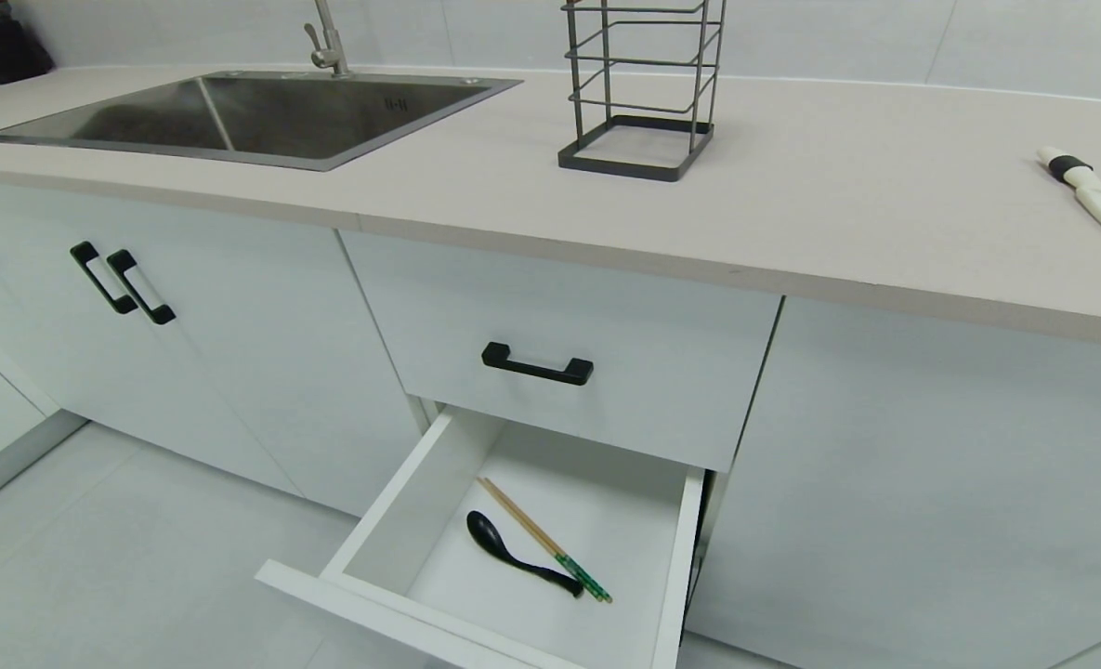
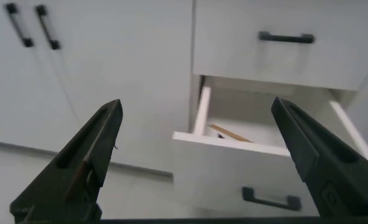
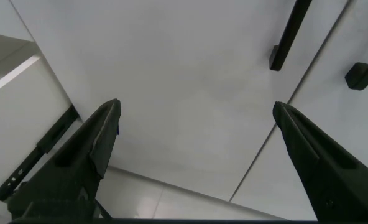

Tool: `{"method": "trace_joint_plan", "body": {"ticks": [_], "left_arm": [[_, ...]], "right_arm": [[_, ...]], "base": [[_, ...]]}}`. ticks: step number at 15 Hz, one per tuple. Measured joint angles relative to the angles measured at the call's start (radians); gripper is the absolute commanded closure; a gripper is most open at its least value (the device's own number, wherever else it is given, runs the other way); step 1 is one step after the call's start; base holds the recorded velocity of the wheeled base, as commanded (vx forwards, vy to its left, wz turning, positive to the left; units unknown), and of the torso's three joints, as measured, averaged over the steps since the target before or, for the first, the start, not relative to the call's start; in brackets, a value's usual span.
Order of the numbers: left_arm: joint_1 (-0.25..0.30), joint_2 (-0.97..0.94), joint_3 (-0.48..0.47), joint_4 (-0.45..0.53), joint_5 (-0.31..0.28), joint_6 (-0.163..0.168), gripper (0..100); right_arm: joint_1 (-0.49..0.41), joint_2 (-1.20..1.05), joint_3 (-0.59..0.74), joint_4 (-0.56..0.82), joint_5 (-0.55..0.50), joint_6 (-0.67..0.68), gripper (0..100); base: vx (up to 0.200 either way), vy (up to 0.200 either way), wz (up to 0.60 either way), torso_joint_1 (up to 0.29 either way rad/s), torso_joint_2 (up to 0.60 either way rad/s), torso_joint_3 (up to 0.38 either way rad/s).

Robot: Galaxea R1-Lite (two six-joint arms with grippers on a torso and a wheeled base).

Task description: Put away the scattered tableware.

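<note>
Left gripper [image 2: 196,102] is spread wide with nothing between its fingers, in front of the pulled-out white lower drawer [image 1: 385,497]. Right gripper [image 3: 196,102] is also wide open and holds nothing, facing a white cabinet door. In the drawer, a black plastic spoon [image 1: 522,553] lies just beside wooden chopsticks with green tips [image 1: 545,541]. The upper drawer [image 1: 606,307] above is closed. On the counter farther back: a white-handled knife [image 1: 1094,197] on the right, a dark wire rack [image 1: 638,88] in the centre, and a stainless steel sink [image 1: 308,116] on the far left.

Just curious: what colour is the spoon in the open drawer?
The spoon is black; head view.
</note>
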Motion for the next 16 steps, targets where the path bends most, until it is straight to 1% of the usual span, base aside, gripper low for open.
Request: {"method": "trace_joint_plan", "body": {"ticks": [1,3,5,6,8,9,10,11,12,13,14,15,16], "left_arm": [[-0.011,0.068,-0.024,0.029,-0.044,-0.001,0],[-0.028,0.213,-0.039,0.069,-0.133,-0.003,0],[-0.04,0.359,-0.009,0.091,-0.209,-0.001,0],[-0.044,0.407,0.011,0.097,-0.227,0.0,0],[-0.049,0.496,0.032,0.099,-0.232,0.003,0],[-0.05,0.536,0.034,0.098,-0.232,0.009,0],[-0.051,0.576,0.034,0.097,-0.231,0.022,0],[-0.051,0.623,0.034,0.097,-0.23,0.052,0],[-0.051,0.673,0.032,0.095,-0.225,0.094,0],[-0.051,0.729,0.026,0.083,-0.21,0.143,0],[-0.051,0.79,0.022,0.06,-0.184,0.188,0],[-0.051,0.852,0.019,0.023,-0.159,0.221,0],[-0.051,0.918,0.017,-0.022,-0.139,0.244,0]], "right_arm": [[0.0,-0.001,0.0,0.0,0.001,0.018,0],[0.0,-0.001,0.0,0.001,0.005,0.047,0],[0.0,-0.001,0.0,0.001,0.008,0.046,0],[0.0,-0.001,0.0,0.002,0.009,0.044,0],[0.0,-0.001,0.0,0.002,0.014,0.031,0],[0.0,-0.001,0.0,0.002,0.016,0.031,0],[0.0,-0.001,0.0,0.002,0.016,0.032,0],[0.0,-0.001,0.0,0.002,0.016,0.033,0],[0.0,-0.001,0.0,0.002,0.016,0.034,0],[0.0,-0.001,0.0,0.002,0.016,0.034,0],[0.0,-0.001,0.0,0.002,0.016,0.034,0],[0.0,-0.001,0.0,0.002,0.016,0.034,0],[0.0,-0.001,0.0,0.002,0.016,0.034,0]], "base": [[0.0,0.0,0.0,0.0,0.0,0.0],[0.0,0.0,0.0,0.0,0.0,0.0],[0.0,0.0,0.0,0.0,0.0,0.0],[0.0,0.0,0.0,0.0,0.0,0.0],[0.0,0.0,0.0,0.0,0.0,0.0],[0.0,0.0,0.0,0.0,0.0,0.0],[0.0,0.0,0.0,0.0,0.0,0.0],[0.0,0.0,0.0,0.0,0.0,0.0],[0.0,0.0,0.0,0.0,0.0,0.0],[0.0,0.0,0.0,0.0,0.0,0.0],[0.0,0.0,0.0,0.0,0.0,0.0],[0.0,0.0,0.0,0.0,0.0,0.0],[0.0,0.0,0.0,0.0,0.0,0.0]]}}
